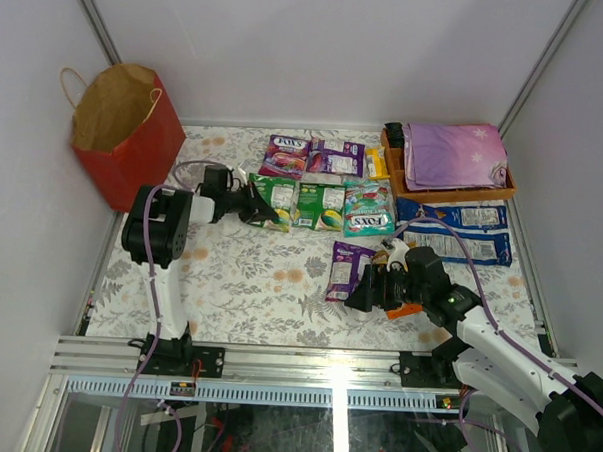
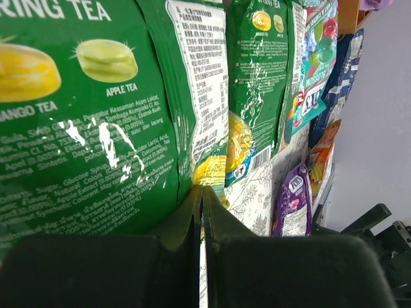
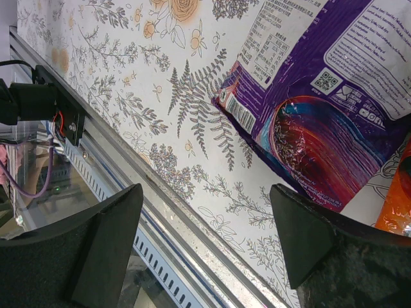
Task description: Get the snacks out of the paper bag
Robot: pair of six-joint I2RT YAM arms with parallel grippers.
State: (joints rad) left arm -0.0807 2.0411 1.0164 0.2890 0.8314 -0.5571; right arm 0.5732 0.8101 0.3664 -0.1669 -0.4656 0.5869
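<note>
The main risk sits with the left end effector (image 2: 202, 192). Its two fingers are pressed together right at the near edge of a glossy green flat tea-candy packet (image 2: 83, 128), and I cannot tell whether a sliver of the seam is caught between them. If it is, any pull back would likely drag that packet and shuffle the second green packet (image 2: 257, 83) lying just beside it, in the row towards the far edge of the tabletop (image 1: 239, 273).

The large red paper carrier bag with its brown inside (image 1: 125, 148) stands upright and open-mouthed at the far left corner, close beside the left arm. It looks light and unsupported, so a reach into it with the arm angled could tip or push it. Whether any snacks are left inside is hidden from the overhead view.

The right end effector (image 3: 205, 192) hangs low over the near edge of the tabletop with its fingers spread wide and nothing between them, touching nothing I can see. A glossy purple flat packet (image 3: 321, 96) lies just beyond its fingertips, and an orange packet (image 3: 395, 199) lies close by its right finger. A careless sweep there could nudge either one towards the metal rail (image 3: 160, 212) along the near edge.
</note>
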